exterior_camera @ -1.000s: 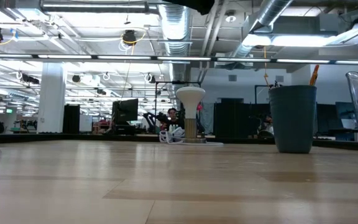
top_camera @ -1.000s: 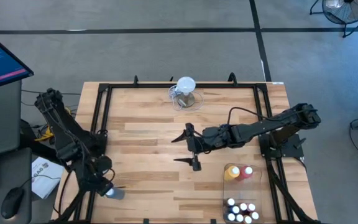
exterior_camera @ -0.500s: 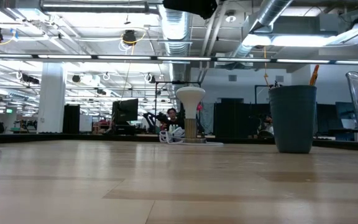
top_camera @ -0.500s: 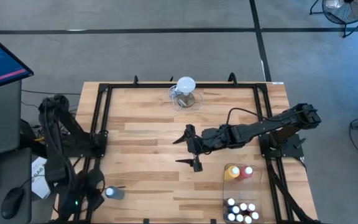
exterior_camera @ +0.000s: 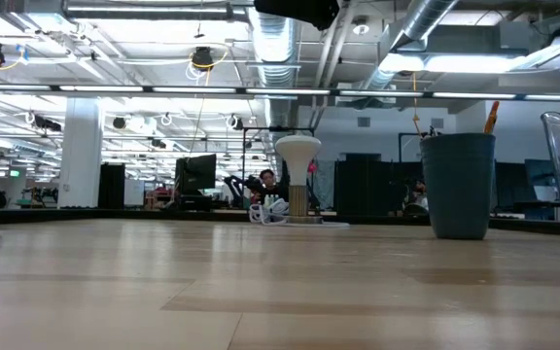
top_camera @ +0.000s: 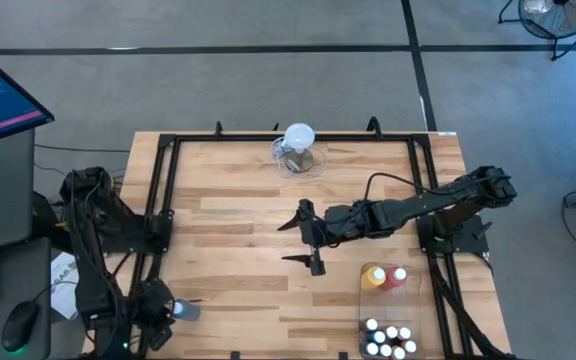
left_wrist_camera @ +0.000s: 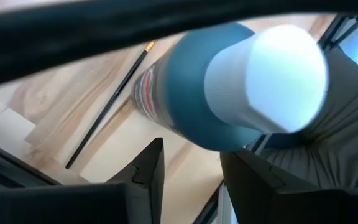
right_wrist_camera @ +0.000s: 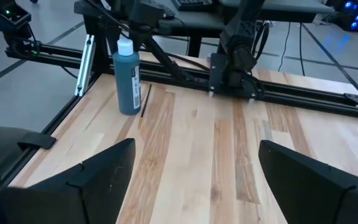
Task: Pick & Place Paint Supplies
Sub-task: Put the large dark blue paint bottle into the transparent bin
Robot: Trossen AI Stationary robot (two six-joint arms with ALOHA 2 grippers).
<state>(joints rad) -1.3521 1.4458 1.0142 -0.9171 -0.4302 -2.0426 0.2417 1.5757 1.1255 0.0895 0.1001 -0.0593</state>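
Note:
A blue squeeze bottle point(top_camera: 183, 310) with a white cap stands upright on its base near the table's near-left corner, also in the right wrist view point(right_wrist_camera: 127, 78). A thin dark paintbrush point(left_wrist_camera: 107, 109) lies flat on the wood beside it. My left gripper point(left_wrist_camera: 191, 149) is partly shut. It slants down close by the bottle point(left_wrist_camera: 229, 87), whose cap looms just ahead of the wrist, and nothing shows between its fingertips. My right gripper point(top_camera: 301, 238) hovers open over the table's middle. Yellow point(top_camera: 373, 277) and red point(top_camera: 398, 277) squeeze bottles and several small white-capped bottles point(top_camera: 388, 340) stand in a clear tray point(top_camera: 418, 300).
A lamp with a round white top point(top_camera: 298, 150) stands at the middle of the far edge. A black frame rail point(top_camera: 163, 215) runs along the table's left side beside the left arm. Bare wood lies between the blue bottle and the tray.
My left arm has swung toward the table's near edge and sunk, and its gripper has turned and come down beside the blue bottle. The bottle and the brush have stayed where they were.

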